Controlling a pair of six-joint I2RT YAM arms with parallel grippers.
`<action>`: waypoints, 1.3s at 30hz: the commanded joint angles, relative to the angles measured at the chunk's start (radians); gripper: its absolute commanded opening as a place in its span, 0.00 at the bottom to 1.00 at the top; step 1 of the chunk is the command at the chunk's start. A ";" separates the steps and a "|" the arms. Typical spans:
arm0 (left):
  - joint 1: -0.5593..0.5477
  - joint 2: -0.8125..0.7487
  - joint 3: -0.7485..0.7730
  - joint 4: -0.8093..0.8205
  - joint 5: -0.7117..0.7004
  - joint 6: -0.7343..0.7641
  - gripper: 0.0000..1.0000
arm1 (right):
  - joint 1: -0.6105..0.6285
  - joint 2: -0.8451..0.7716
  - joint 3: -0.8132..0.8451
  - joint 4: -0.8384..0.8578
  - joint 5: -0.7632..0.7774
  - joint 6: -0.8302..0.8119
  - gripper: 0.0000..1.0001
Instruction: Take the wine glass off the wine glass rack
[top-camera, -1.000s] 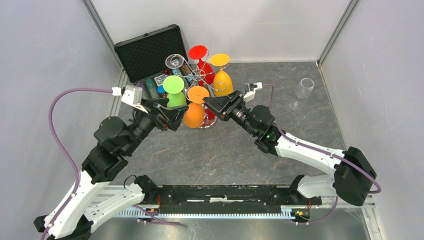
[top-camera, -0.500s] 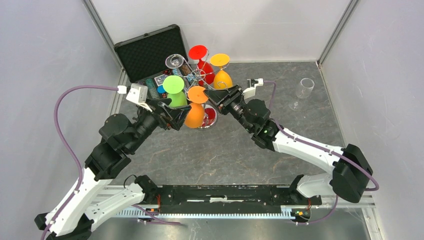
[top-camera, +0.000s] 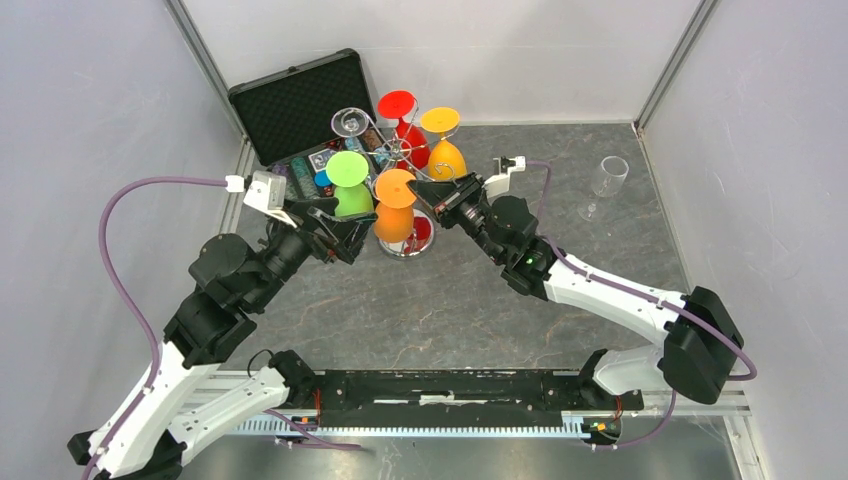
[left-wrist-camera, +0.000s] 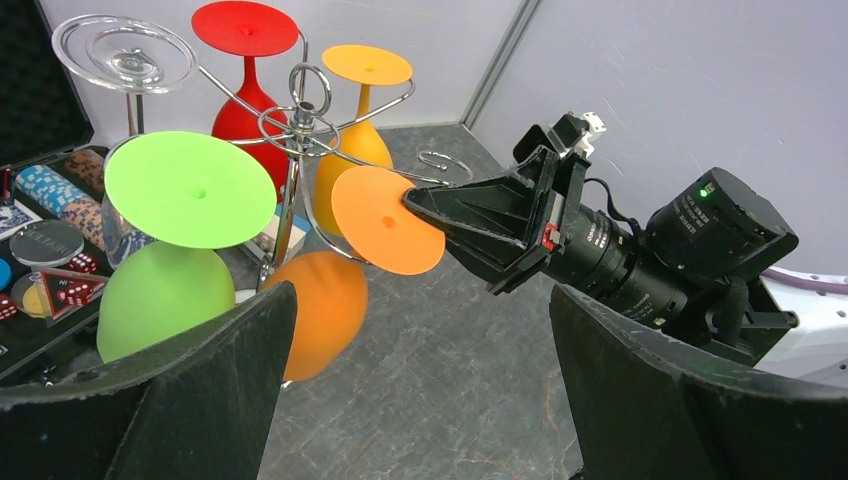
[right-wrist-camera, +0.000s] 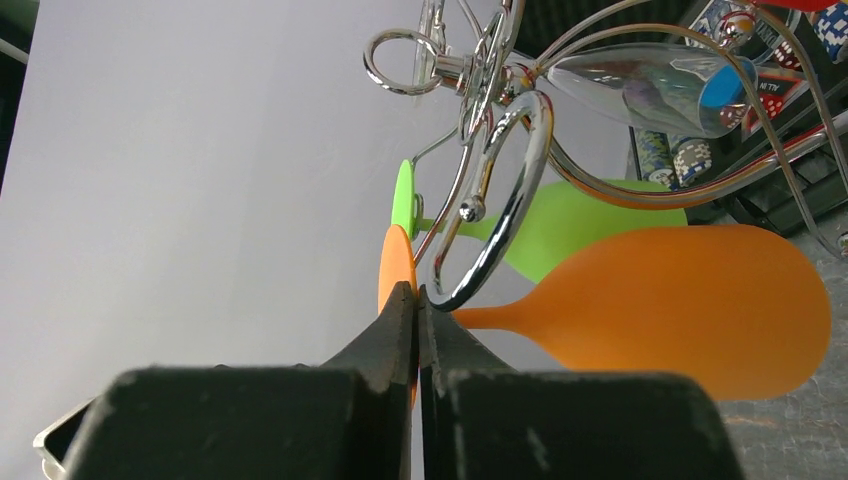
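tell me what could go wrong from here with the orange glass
The right gripper pinches the orange wine glass only by its foot's rim, so it may slip free. Its stem sits in a hook of the wine glass rack; a skewed pull could tip the rack or knock the green glass.

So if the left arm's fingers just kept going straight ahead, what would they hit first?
Probably the bowl of the hanging orange glass: the open left fingers point at it, with the green glass close on one side. Depth is hard to judge from these views.
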 joint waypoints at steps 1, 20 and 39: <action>0.006 -0.009 -0.007 0.019 -0.009 0.028 1.00 | 0.004 -0.022 0.039 0.003 0.048 -0.012 0.00; 0.006 -0.026 -0.011 0.018 -0.009 0.019 1.00 | 0.004 0.051 0.134 0.058 -0.053 0.029 0.00; 0.006 -0.047 -0.036 0.036 -0.051 0.000 1.00 | 0.065 0.089 0.197 0.063 -0.048 -0.030 0.00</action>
